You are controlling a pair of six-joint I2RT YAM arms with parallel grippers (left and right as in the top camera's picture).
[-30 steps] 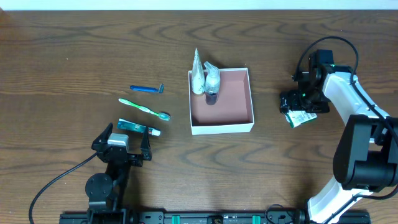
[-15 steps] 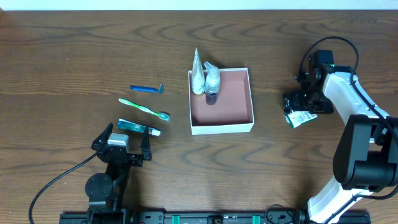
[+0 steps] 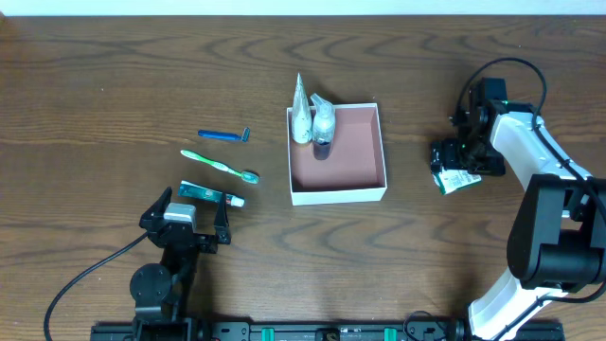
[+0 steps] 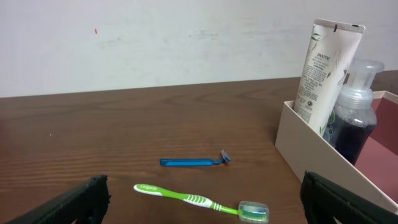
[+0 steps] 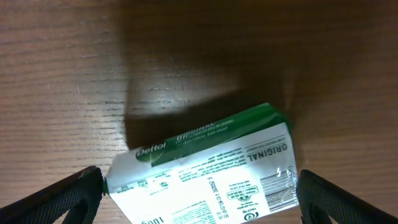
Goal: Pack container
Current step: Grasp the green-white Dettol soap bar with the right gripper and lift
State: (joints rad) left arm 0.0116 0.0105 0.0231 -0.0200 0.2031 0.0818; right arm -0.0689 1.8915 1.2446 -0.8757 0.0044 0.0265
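Observation:
The container [image 3: 352, 156], a shallow white box with a pinkish-brown inside, sits mid-table. A white tube [image 3: 301, 116] and a clear bottle [image 3: 324, 123] lean in its back left corner. The wall [image 4: 314, 158], tube [image 4: 326, 68] and bottle [image 4: 353, 121] also show in the left wrist view. My right gripper [image 3: 456, 159] is open over a green-and-white Dettol packet [image 3: 458, 180], right of the container. In the right wrist view the packet [image 5: 205, 174] lies flat between the spread fingers. My left gripper [image 3: 185, 220] is open and empty at the front left.
A blue razor [image 3: 224, 135], a green toothbrush [image 3: 220, 166] and a small green-and-white toothpaste tube [image 3: 210, 195] lie left of the container. The razor [image 4: 193, 162] and toothbrush [image 4: 202, 202] show ahead of my left gripper [image 4: 202, 211]. A black cable [image 3: 76, 279] trails at the front left.
My right gripper has shifted slightly above the packet. The packet and the left arm have not moved.

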